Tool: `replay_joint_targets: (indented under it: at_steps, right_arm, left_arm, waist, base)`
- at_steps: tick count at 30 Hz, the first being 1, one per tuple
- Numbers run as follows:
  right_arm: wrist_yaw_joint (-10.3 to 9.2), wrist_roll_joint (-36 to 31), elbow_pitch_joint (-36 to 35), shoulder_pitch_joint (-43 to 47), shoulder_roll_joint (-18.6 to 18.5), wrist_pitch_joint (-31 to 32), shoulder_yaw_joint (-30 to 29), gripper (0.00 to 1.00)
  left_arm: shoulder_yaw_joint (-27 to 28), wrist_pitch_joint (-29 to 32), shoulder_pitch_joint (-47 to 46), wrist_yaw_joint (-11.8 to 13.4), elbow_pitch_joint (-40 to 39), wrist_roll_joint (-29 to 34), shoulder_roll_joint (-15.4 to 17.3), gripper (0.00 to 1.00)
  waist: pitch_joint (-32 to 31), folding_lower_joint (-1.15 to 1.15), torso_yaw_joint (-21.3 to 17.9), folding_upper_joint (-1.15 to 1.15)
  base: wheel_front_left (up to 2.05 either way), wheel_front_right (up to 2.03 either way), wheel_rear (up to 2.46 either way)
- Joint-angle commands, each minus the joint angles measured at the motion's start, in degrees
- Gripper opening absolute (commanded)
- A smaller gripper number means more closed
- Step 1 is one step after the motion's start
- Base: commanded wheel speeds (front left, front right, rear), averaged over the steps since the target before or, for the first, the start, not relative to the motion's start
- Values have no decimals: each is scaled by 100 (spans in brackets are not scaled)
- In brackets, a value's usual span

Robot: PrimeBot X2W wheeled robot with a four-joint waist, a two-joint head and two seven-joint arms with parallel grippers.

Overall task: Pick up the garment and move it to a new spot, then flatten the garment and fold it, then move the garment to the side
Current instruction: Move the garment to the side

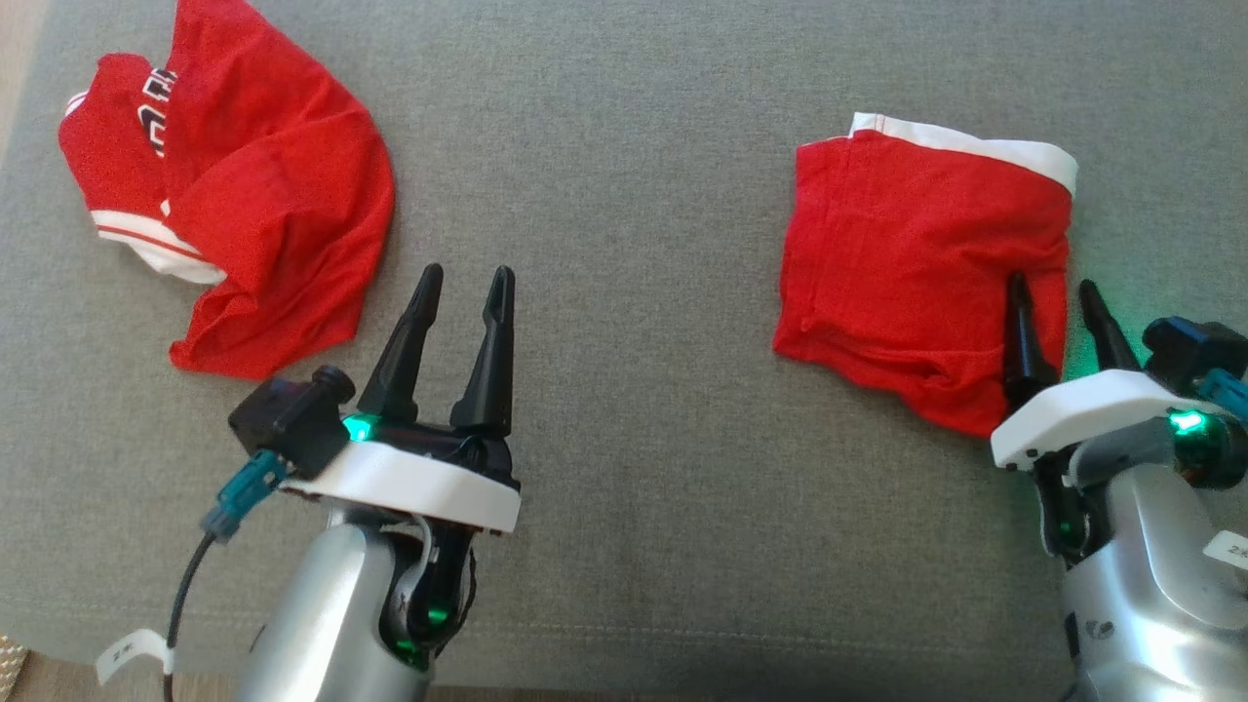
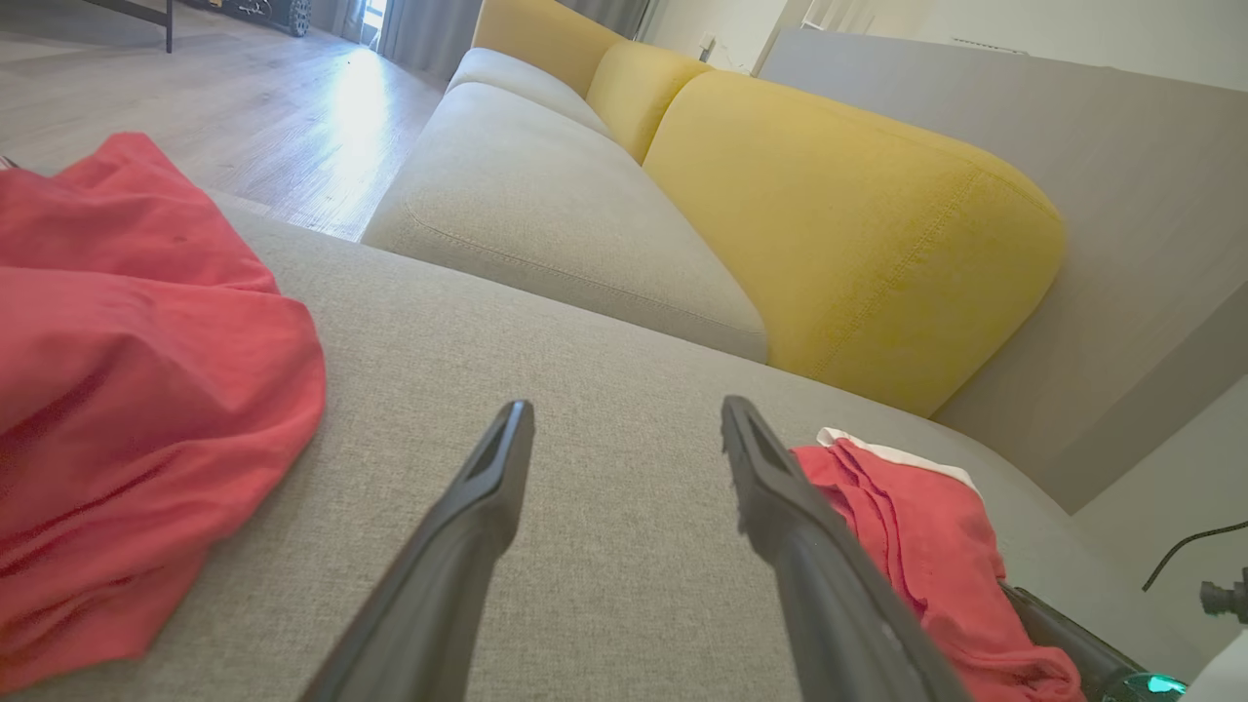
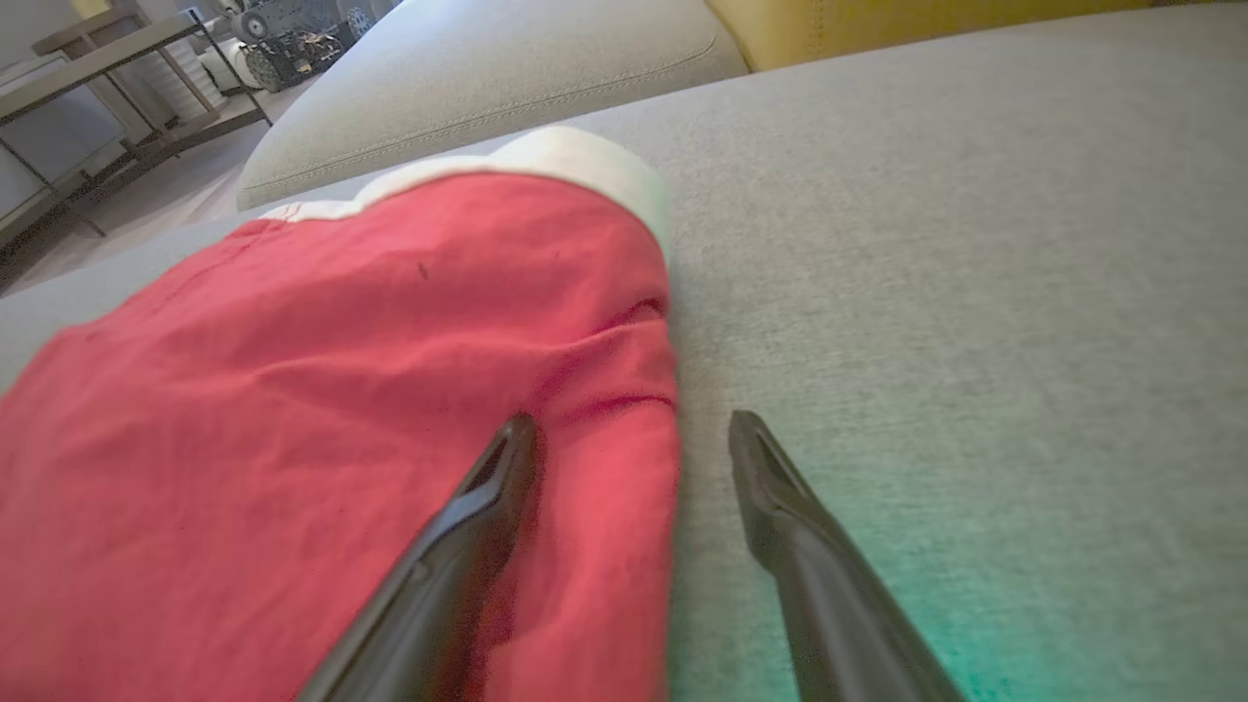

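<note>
A folded red garment (image 1: 907, 253) with a white waistband lies flat on the grey cushion at the right. My right gripper (image 1: 1051, 283) is open at its right edge. In the right wrist view one fingertip (image 3: 512, 448) hovers over the red fabric (image 3: 341, 390) and the other over bare cushion, with the right gripper (image 3: 634, 429) holding nothing. A crumpled red garment (image 1: 263, 195) with white trim and lettering sits at the far left. My left gripper (image 1: 466, 273) is open over bare cushion between the two. The left wrist view shows the left gripper (image 2: 624, 419), the crumpled garment (image 2: 127, 390) and the folded one (image 2: 916, 526).
The grey seat cushion (image 1: 624, 146) spans the head view, its front edge (image 1: 682, 673) near the bottom. Yellow back cushions (image 2: 838, 224) and another grey seat (image 2: 546, 195) lie beyond. A wooden floor (image 2: 224, 117) and a metal shelf (image 3: 88, 88) stand past the sofa.
</note>
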Motion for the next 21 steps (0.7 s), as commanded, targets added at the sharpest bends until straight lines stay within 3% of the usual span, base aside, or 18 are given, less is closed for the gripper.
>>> replay_joint_targets:
  at_steps: [1, 2, 3, 4, 11, 21]
  right_arm:
    - [12, 63, -125, -207, -90, 9, 183, 100]
    - [12, 148, -79, -219, -101, 42, 235, 95]
    - [12, 217, -30, -232, -131, 72, 286, 40]
    - [12, 225, 13, -247, -197, 89, 363, 0]
    - [12, -171, 74, -534, -785, -49, 898, 0]
    - [12, -746, -28, -1347, -1926, 18, 1351, 0]
  left_arm:
    - [140, -33, -218, -6, -191, 1, 36, 100]
    - [134, -33, -217, -4, -191, -3, 36, 100]
    - [128, -33, -217, 0, -189, -7, 36, 100]
    - [120, -33, -219, 5, -186, -14, 36, 100]
    - [153, -33, -235, 36, -209, -26, 36, 100]
    - [179, -33, -433, -12, -291, 75, 36, 100]
  waist:
    - [-1, 0, 7, 0]
    - [-4, 0, 13, 0]
    - [-10, 0, 18, 0]
    - [-17, 0, 24, 0]
    - [-29, 0, -10, 0]
    - [281, 0, -182, 0]
  base:
    - [0, 0, 0]
    - [0, 0, 0]
    - [0, 0, 0]
    - [0, 0, 0]
    - [0, 0, 0]
    - [0, 0, 0]
